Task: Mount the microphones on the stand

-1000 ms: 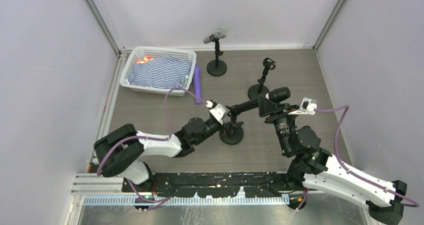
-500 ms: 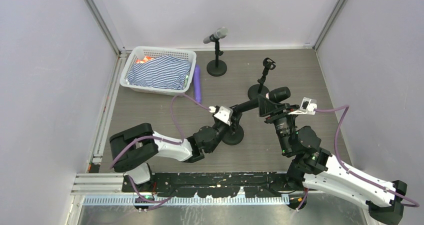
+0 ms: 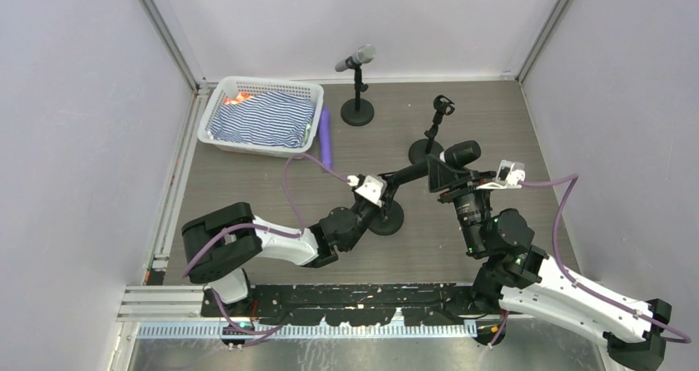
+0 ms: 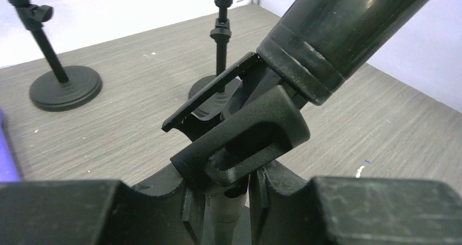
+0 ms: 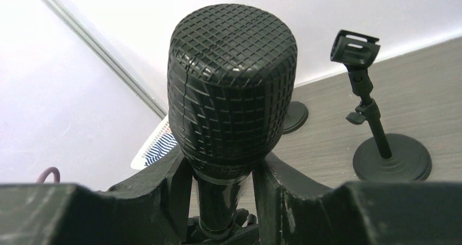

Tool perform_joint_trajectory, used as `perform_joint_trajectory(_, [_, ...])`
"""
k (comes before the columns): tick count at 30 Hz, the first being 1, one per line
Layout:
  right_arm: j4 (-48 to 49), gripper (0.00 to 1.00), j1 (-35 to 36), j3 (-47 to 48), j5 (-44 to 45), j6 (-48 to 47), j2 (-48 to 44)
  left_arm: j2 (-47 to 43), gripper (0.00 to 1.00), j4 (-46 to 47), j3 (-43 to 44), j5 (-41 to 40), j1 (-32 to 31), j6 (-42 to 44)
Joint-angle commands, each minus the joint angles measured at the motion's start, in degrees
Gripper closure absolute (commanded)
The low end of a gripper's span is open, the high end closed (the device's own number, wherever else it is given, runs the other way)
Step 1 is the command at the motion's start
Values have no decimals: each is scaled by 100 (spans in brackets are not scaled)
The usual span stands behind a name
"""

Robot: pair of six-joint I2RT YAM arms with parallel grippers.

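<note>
My right gripper (image 3: 449, 176) (image 5: 223, 201) is shut on the black microphone (image 3: 412, 173) just below its gridded head (image 5: 234, 92). The microphone's tail end (image 4: 338, 32) sits against the tilted clip (image 4: 245, 141) of the near stand (image 3: 383, 218). My left gripper (image 3: 382, 198) (image 4: 226, 204) is shut on that stand's post (image 4: 226, 218) just under the clip. The silver-grey microphone (image 3: 356, 58) is in its stand at the back. On the table beside the basket lies a purple tube (image 3: 325, 136). A third stand (image 3: 429, 144) (image 5: 389, 158) has an empty clip (image 5: 354, 48).
A white basket (image 3: 221, 99) holding striped cloth stands at the back left. Purple cables loop from both wrists. The enclosure walls close in on three sides.
My left arm has shifted slightly at the near stand and its jaws have closed around the post. The right gripper and black microphone have hardly moved.
</note>
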Motion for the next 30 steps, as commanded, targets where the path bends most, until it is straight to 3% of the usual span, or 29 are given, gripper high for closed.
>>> perform_joint_trajectory(1, [116, 99, -17, -199, -349, -1192, 44, -499, 100, 168, -83, 1035, 248, -130])
perform_joint_trajectory(8, [986, 99, -18, -657, -797, -1407, 378, -606, 100, 254, -226, 2040, 599, -711])
perform_joint_trajectory(30, [420, 99, 7, -351, -1078, -1610, 2126, -797, 100, -6, -104, 2328, 943, -1177])
